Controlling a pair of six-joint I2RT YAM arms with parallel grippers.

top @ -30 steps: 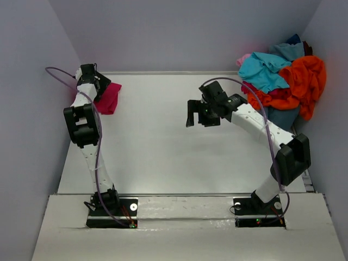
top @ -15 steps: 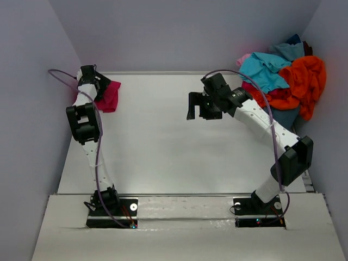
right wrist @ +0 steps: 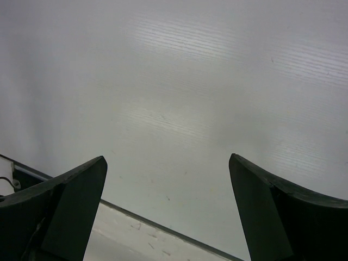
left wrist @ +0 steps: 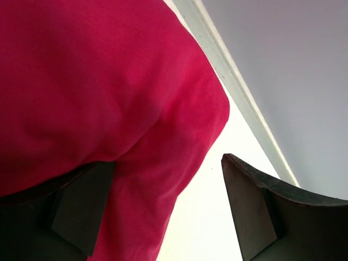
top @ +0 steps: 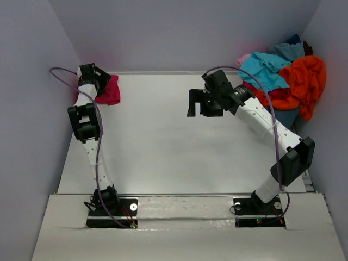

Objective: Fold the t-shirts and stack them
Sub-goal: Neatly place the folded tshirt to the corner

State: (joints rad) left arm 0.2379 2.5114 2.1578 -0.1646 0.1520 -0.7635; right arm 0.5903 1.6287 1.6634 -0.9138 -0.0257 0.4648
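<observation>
A crimson-magenta t-shirt (top: 111,91) lies bunched in the table's far left corner. It fills about the left half of the left wrist view as red cloth (left wrist: 109,81). My left gripper (top: 101,82) sits right at it, open. The cloth lies under the left finger and reaches partway into the gap (left wrist: 168,160), and the right finger (left wrist: 255,212) stands apart from it. My right gripper (top: 200,107) hangs open over the back middle of the table, with only bare table between its fingers (right wrist: 167,157). The other t-shirts are heaped at the far right: turquoise (top: 262,70), orange (top: 305,81), pink (top: 243,58), dark blue (top: 294,39).
The white table (top: 163,147) is boxed in by grey walls on the left, back and right. Its raised back rim (left wrist: 239,92) runs close behind the crimson shirt. The heap at the right leans against the right wall (top: 329,109).
My left gripper has moved toward the back corner, and the crimson shirt has shifted up into that corner with it. The right arm has swung slightly back and to the right, still open.
</observation>
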